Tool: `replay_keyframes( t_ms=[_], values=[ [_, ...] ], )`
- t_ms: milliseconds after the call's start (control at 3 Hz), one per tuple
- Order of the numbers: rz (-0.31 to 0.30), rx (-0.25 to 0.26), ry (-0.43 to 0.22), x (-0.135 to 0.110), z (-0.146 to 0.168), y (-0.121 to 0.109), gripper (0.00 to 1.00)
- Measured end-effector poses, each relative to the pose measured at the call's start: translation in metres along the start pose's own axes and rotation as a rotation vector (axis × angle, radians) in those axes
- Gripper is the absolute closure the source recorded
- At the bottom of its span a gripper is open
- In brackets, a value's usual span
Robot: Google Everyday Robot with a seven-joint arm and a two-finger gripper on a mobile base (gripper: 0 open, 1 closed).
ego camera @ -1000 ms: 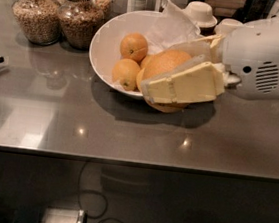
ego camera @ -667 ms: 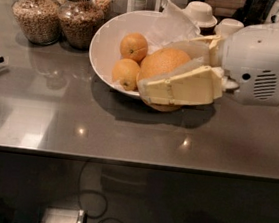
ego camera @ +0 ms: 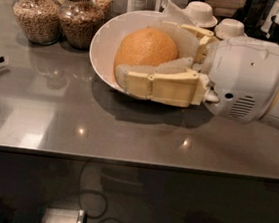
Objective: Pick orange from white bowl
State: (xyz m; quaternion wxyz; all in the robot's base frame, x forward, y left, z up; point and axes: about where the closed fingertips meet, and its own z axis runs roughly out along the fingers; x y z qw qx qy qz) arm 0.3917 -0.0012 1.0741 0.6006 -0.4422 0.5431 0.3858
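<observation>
Orange (ego camera: 148, 43) was held clenched between the 2 fingers of the pincer (ego camera: 142, 50), at the white bowl (ego camera: 104, 44) on the table (ego camera: 53, 119).

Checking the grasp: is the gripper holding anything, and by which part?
The gripper holds the orange by its sides, one finger along the front and the other behind it, above the bowl.

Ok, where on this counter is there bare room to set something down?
The front strip of the counter, between the white bowl and the near edge, is bare. The back is crowded: jars left, cups right, the gripper closed on the orange at the bowl.
</observation>
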Motion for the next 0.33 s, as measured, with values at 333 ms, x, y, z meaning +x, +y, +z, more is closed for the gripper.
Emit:
replay_keyframes(
  t_ms=[333],
  values=[
    [-0.09,-0.043,-0.033,-0.0113,0.0147,0.0132,1.0]
  ],
)
